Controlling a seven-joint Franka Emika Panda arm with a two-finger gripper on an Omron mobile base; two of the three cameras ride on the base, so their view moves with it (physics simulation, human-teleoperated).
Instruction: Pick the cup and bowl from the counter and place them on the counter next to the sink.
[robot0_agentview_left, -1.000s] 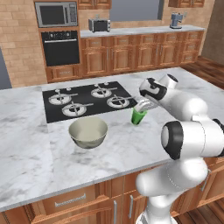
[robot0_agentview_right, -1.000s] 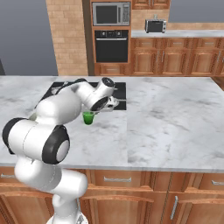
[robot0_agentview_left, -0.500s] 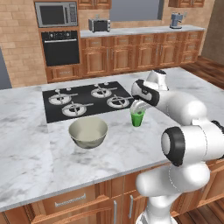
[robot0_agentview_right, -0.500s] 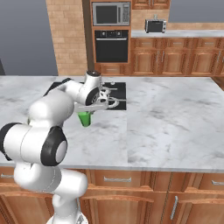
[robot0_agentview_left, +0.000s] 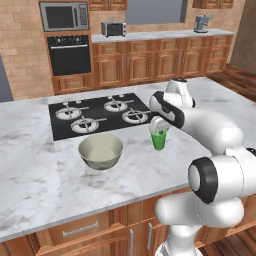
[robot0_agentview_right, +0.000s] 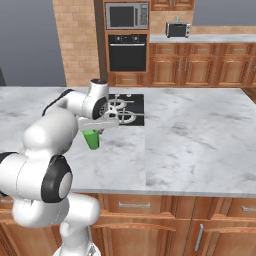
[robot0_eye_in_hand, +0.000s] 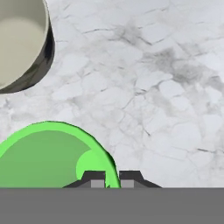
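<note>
My gripper (robot0_eye_in_hand: 112, 178) is shut on the rim of the green cup (robot0_eye_in_hand: 48, 157), with one fingertip inside the wall and one outside. From the left base, the cup (robot0_agentview_left: 159, 140) hangs upright under the hand (robot0_agentview_left: 159, 125), at or just above the marble counter (robot0_agentview_left: 30, 170); I cannot tell whether it touches. In the right base view the cup (robot0_agentview_right: 91, 139) sits below the gripper (robot0_agentview_right: 93, 128). The grey-olive bowl (robot0_agentview_left: 101, 151) with its cream inside stands on the counter left of the cup and appears in the hand view as the bowl (robot0_eye_in_hand: 19, 43). The sink is out of view.
A black four-burner cooktop (robot0_agentview_left: 100, 112) lies just behind the bowl and cup, and the cooktop (robot0_agentview_right: 127, 107) is also beside the hand. Bare marble (robot0_agentview_right: 200, 135) stretches to the right. Against the back wall stand cabinets, an oven (robot0_agentview_left: 70, 55) and a microwave (robot0_agentview_left: 60, 16).
The hand has carried the cup a little nearer the counter's front edge and the wrist has turned. The bowl has not moved.
</note>
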